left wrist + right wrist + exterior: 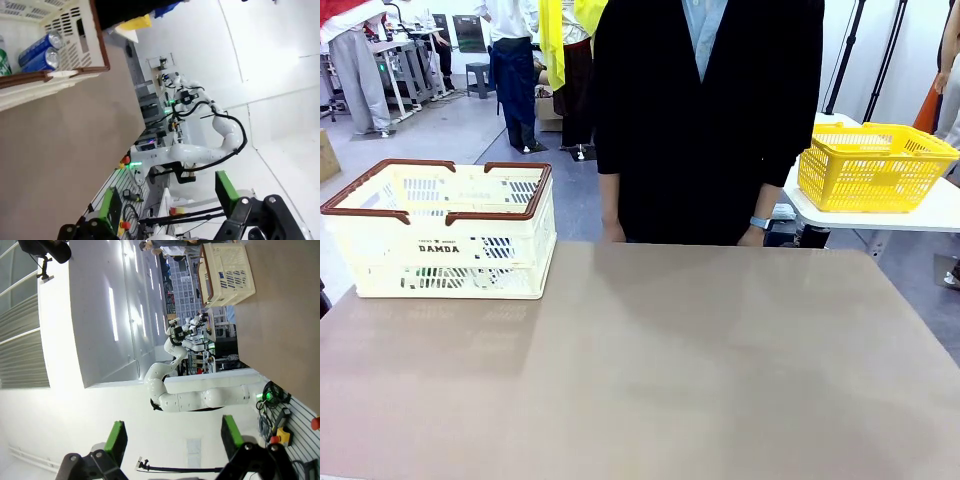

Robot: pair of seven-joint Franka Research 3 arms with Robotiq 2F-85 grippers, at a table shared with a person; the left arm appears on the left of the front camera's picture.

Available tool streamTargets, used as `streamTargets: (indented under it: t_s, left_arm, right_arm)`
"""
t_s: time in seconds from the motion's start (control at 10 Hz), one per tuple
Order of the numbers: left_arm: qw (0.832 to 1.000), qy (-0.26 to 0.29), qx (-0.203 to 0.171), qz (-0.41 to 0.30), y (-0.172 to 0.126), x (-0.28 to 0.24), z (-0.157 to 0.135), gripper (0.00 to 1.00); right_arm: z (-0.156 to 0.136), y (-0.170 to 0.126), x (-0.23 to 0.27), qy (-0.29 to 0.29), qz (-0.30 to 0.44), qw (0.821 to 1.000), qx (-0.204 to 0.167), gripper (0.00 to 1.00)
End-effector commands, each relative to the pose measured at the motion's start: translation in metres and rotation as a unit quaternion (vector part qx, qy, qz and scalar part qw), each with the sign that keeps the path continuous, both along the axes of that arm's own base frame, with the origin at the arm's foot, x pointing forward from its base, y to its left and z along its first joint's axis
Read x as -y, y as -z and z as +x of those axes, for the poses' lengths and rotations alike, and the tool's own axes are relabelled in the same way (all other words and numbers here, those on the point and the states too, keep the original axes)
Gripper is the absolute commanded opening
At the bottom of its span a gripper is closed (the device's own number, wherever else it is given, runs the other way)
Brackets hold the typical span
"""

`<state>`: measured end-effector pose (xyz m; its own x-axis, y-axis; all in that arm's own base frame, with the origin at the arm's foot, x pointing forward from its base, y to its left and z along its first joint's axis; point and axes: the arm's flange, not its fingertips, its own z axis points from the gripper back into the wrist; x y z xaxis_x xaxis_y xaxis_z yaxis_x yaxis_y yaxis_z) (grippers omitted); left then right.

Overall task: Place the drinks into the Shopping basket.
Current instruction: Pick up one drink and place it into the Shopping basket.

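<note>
1. Left wrist view: our left gripper (167,212) has its black jaws with green pads spread wide, nothing between them, pointing past the table edge.
2. Same view: the cream-white perforated plastic Shopping basket with brown rim (75,35) already holds two blue-and-silver slim cans (40,51) lying on their sides, touching, with the edge of a green can with white lettering (4,62) just beside them.
3. Right wrist view: the right gripper (172,445) is also fully open and empty, aimed away from the table.
4. Front view: the basket sits at the far left of the bare tan tabletop (700,370); a person in a dark top (705,120) stands at the far edge, hands low at the table edge.
5. We judge the placing done; no drink is left on the table.
6. Risk: if an arm reaches again, an open finger could catch the basket rim and drag it, or meet the person's hands.
</note>
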<state>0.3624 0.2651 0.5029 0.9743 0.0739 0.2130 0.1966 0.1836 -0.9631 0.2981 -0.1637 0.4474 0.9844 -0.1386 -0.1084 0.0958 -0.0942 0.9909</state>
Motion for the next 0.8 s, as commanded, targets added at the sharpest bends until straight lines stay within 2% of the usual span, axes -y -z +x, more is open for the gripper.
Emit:
streamTargets:
  t_s: [0.0, 0.7]
  left_arm:
    - [0.999, -0.006, 0.008, -0.033, -0.0128, 0.0006, -0.003, 1.0]
    - [0.999, -0.006, 0.008, -0.033, -0.0128, 0.0006, -0.003, 1.0]
  right_arm:
    - [-0.0003, -0.0068, -0.0001, 0.001, 0.006, 1.0, -0.008, 1.0]
    - [-0.0003, -0.0068, -0.0001, 0.001, 0.006, 1.0, -0.008, 1.0]
